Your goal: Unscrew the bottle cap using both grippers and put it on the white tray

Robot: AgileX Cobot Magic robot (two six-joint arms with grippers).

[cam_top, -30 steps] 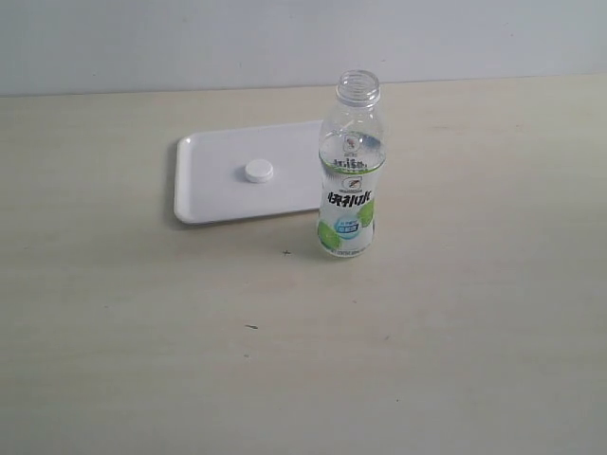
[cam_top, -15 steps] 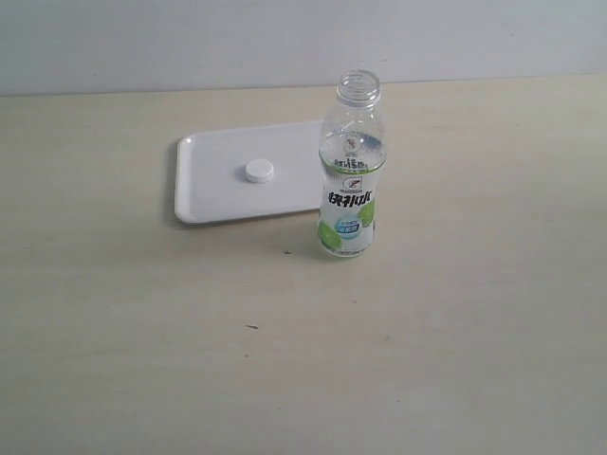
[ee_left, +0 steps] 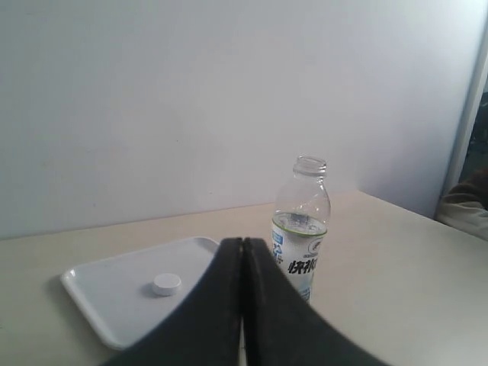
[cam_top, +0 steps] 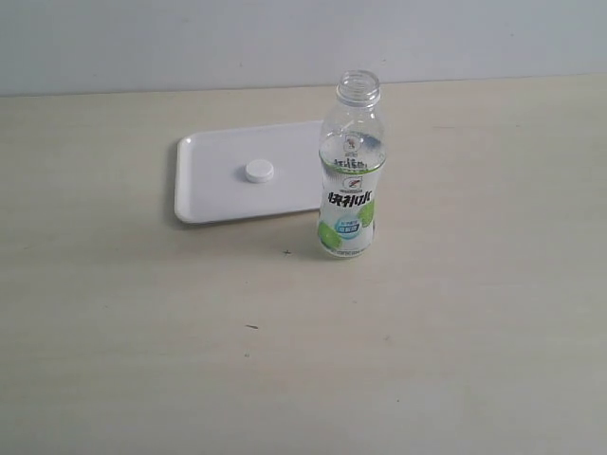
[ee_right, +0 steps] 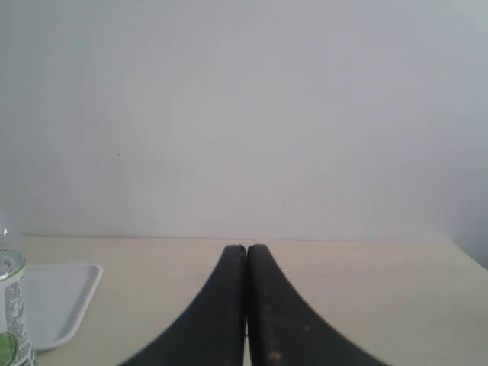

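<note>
The clear bottle (cam_top: pixel 352 175) with its white-and-green label stands upright and uncapped on the table, just in front of the white tray's (cam_top: pixel 211 194) right end. The white bottle cap (cam_top: pixel 258 172) lies flat near the middle of the tray. Neither gripper shows in the exterior view. In the left wrist view my left gripper (ee_left: pixel 242 242) is shut and empty, well back from the bottle (ee_left: pixel 303 225), the tray (ee_left: pixel 99 293) and the cap (ee_left: pixel 165 284). My right gripper (ee_right: pixel 245 248) is shut and empty too, with the bottle (ee_right: pixel 11 309) and tray (ee_right: pixel 53 305) far off at the edge of its view.
The pale wooden table (cam_top: pixel 455 322) stretches all round the bottle and tray. A plain light wall (cam_top: pixel 190 43) runs behind the table's far edge. In the left wrist view a dark shape (ee_left: pixel 469 206) sits beyond the table's far side.
</note>
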